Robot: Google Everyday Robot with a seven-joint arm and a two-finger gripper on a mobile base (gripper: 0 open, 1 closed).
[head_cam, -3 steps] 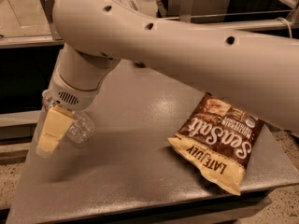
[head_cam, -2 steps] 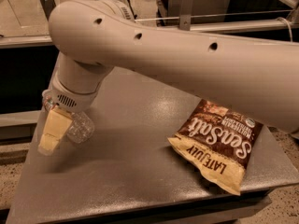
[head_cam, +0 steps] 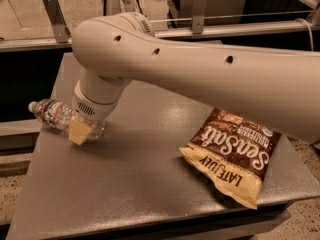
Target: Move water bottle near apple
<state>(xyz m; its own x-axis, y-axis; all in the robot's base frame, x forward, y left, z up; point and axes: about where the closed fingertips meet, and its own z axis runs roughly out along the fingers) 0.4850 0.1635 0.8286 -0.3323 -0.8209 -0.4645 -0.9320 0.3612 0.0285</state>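
Note:
The water bottle [head_cam: 52, 113] is clear with a white cap. It lies sideways over the left part of the grey table [head_cam: 135, 184], cap pointing left. My gripper [head_cam: 84, 128] hangs under the big white arm [head_cam: 200, 79] and is closing on the bottle's lower half. One yellowish finger [head_cam: 78, 130] shows in front of the bottle. The other finger is hidden behind it. The apple is out of view.
A brown and yellow Late July chip bag [head_cam: 235, 156] lies flat on the table's right side, near its right edge. A metal rail [head_cam: 210, 31] and posts run behind the table. The floor drops away past the left edge.
The arm has swung down and back. The gripper has turned, so the bottle's neck and cap now stick out to the left of it; before only its base showed.

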